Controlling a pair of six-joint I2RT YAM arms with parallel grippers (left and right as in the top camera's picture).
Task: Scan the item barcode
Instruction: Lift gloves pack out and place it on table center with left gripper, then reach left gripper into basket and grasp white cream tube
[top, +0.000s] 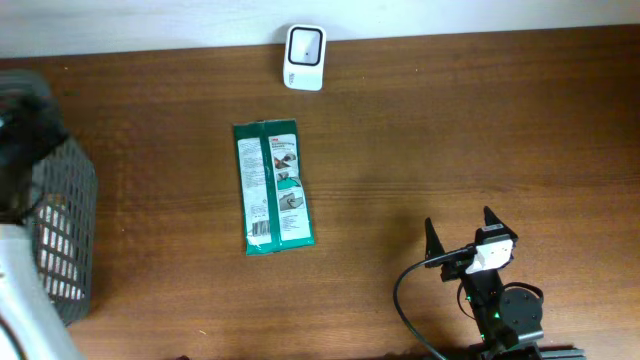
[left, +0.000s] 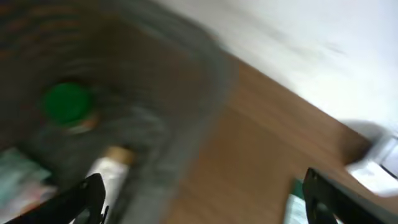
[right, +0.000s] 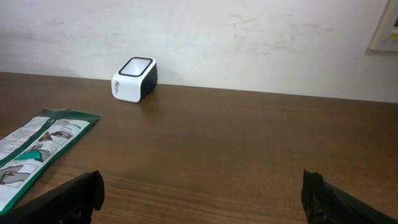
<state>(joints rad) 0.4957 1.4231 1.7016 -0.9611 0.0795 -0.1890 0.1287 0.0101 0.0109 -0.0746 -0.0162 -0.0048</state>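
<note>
One wooden table (top: 450, 120) carries everything I see. The mesh basket (top: 65, 230) sits at its left edge; the left gripper (left: 202, 183) hangs over it, fingers spread, empty. The green packet (top: 272, 187) lies flat near centre, untouched. The right gripper (top: 458, 222) rests near the front edge, fingers spread, empty. The white scanner (top: 304, 57) stands by the far wall, apart from the packet.

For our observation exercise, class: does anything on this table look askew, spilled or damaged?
Nothing stands out. The green packet lies flat and unbroken, only slightly turned; the white scanner sits upright at the back; the mesh basket stands at the left, nothing spilled.
</note>
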